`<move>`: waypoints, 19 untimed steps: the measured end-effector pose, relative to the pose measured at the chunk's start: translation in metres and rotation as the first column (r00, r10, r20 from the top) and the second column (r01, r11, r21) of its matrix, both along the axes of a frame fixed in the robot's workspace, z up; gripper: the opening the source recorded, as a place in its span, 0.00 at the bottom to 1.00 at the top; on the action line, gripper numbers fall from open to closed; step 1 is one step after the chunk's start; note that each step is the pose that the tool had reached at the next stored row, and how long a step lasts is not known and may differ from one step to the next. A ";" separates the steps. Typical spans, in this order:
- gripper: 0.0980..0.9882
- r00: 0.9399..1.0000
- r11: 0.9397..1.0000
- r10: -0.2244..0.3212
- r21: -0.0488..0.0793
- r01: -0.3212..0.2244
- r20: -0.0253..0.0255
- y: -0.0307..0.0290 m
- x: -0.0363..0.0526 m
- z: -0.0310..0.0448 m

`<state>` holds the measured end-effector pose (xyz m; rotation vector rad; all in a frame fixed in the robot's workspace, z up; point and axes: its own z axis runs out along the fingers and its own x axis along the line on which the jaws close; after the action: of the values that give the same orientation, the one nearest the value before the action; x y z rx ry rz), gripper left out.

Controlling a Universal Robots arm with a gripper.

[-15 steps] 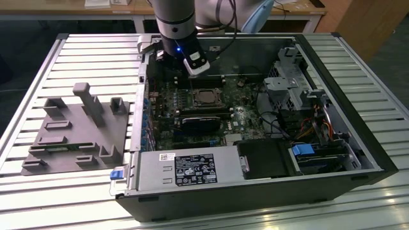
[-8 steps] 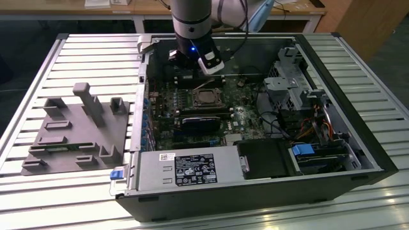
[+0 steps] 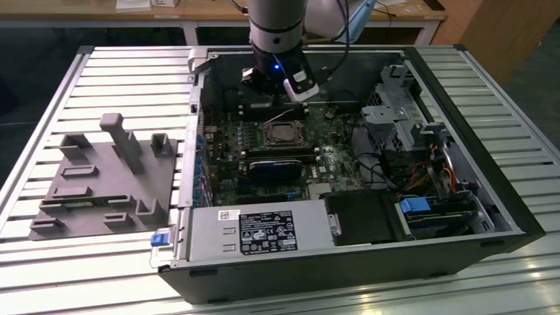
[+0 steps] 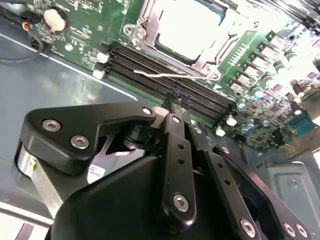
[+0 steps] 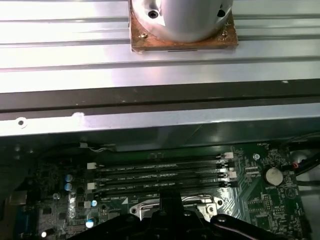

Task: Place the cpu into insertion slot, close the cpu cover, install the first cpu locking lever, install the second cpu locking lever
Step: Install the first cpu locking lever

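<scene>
Hovering my claw (image 4: 176,99), tips pressed together on nothing, just beside the wire locking lever (image 4: 165,75); cpu (image 4: 187,22) sits under the cpu cover (image 4: 207,57) on the mobo (image 4: 85,30). Lever's prob stiff, springy, slick, so push near its hooked end

Surface: a silvery slatted aluminium table (image 3: 114,72), its ribs running across the exterior view.
Exterior view's right: a large black computer tower case (image 3: 350,279) lies on its side on the slats, open face up, covering most of that half.
Exterior view's left: a flat grey plastic fixture plate (image 3: 88,197) with upright posts and recessed pockets, just beside the case.
</scene>
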<state>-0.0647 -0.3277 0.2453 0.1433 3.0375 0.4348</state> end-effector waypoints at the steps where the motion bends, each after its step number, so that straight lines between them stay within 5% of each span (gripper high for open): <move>1: 0.00 1.000 1.000 0.000 0.000 0.000 0.000 0.0000 0.0002 0.0000; 8: 0.00 1.000 1.000 0.000 0.000 0.000 0.001 0.0000 0.0004 -0.0002; 10: 0.00 1.000 1.000 0.000 -0.009 0.000 0.004 0.0001 0.0001 -0.0008; 14: 0.00 0.999 1.000 0.000 -0.015 0.000 0.034 0.0000 -0.0018 -0.0032; 19: 0.00 0.996 1.000 0.000 -0.019 0.001 0.086 0.0000 -0.0025 -0.0051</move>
<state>-0.0672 -0.3276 0.2402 0.1209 2.9558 0.4005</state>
